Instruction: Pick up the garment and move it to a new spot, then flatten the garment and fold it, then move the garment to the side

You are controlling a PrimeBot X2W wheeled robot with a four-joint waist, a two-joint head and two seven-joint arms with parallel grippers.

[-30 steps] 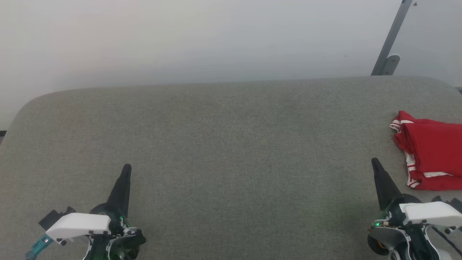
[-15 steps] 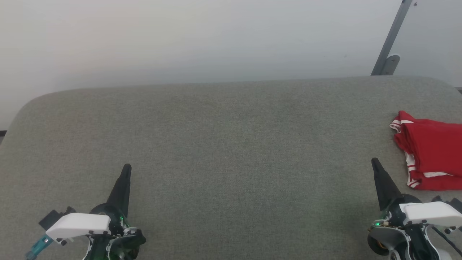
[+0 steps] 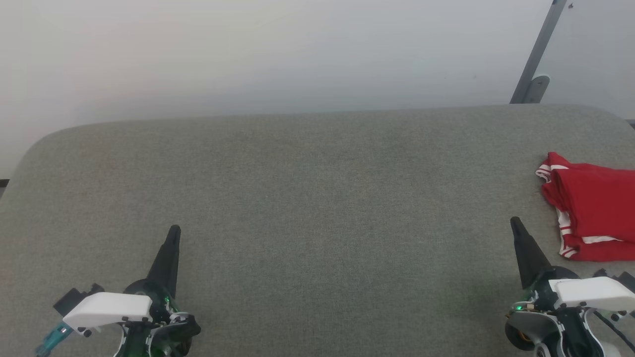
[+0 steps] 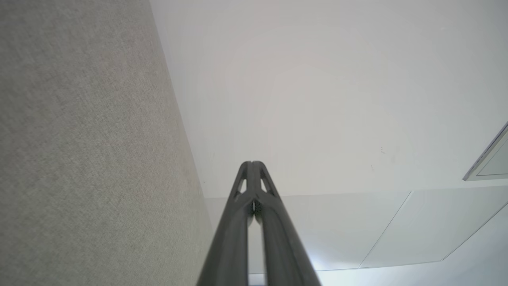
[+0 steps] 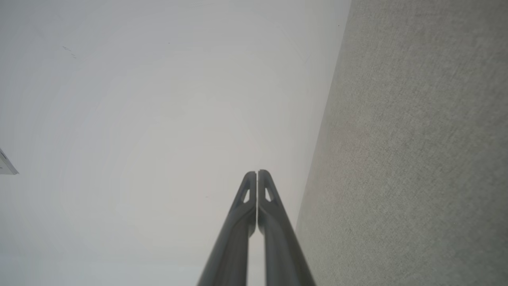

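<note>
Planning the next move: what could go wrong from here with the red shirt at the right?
1. The red shirt with striped trim runs off the head view's right edge, so a grasp there is partly blind.
2. The right tool is shut beside it; reaching in shut would likely shove the cloth across the grey fabric surface.
3. The left tool, also shut, sits far off: a long reach for two-armed handling.
</note>
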